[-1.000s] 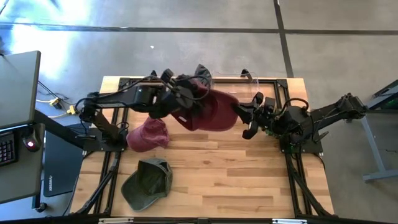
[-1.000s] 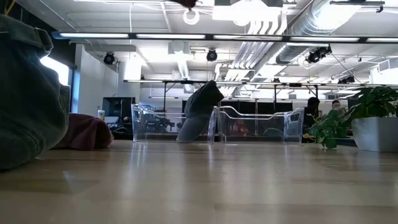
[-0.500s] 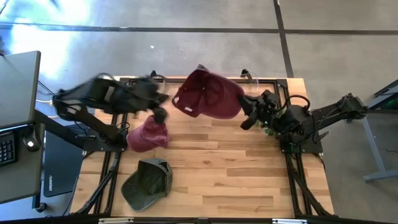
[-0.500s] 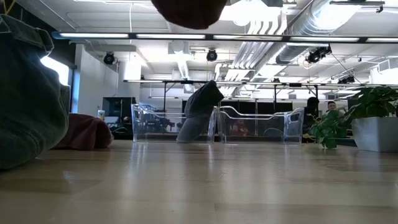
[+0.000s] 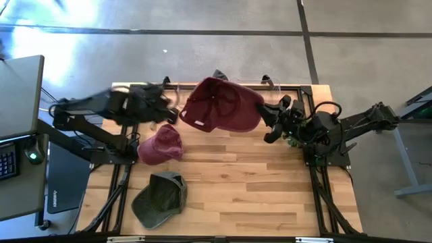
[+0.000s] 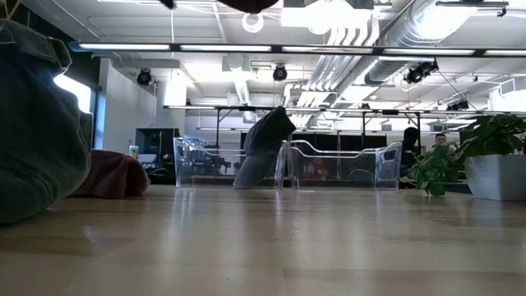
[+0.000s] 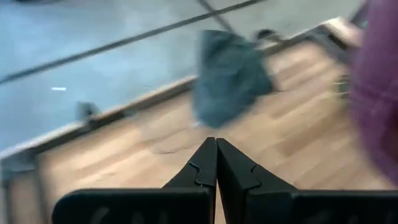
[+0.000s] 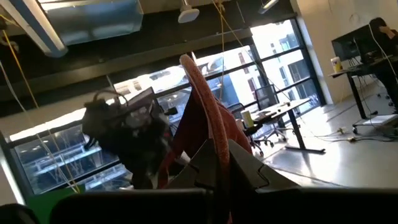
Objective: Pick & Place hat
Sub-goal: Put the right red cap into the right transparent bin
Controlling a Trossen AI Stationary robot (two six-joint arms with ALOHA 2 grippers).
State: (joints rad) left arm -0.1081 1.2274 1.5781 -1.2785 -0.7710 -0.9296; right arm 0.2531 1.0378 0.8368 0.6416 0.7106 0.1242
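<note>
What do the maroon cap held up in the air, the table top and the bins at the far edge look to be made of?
The maroon cap, gripped by the right pincer, looks like soft matte woven cloth: it sags and folds. The light plank table top looks like sealed wood: visible grain, sheen in the low view. The clear bins look like transparent hard plastic: you see through their walls.

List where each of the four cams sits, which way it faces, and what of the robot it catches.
High: above the table, looking straight down; both arms, left gripper empty, right gripper holding the maroon cap.
Low: table-top height, level across the wooden table toward clear bins; only the cap's underside at the top.
Left wrist: past its shut fingers at a grey hat.
Right wrist: looks upward; fingers clamp the cap.
Shared: high and right wrist both show the held cap.
</note>
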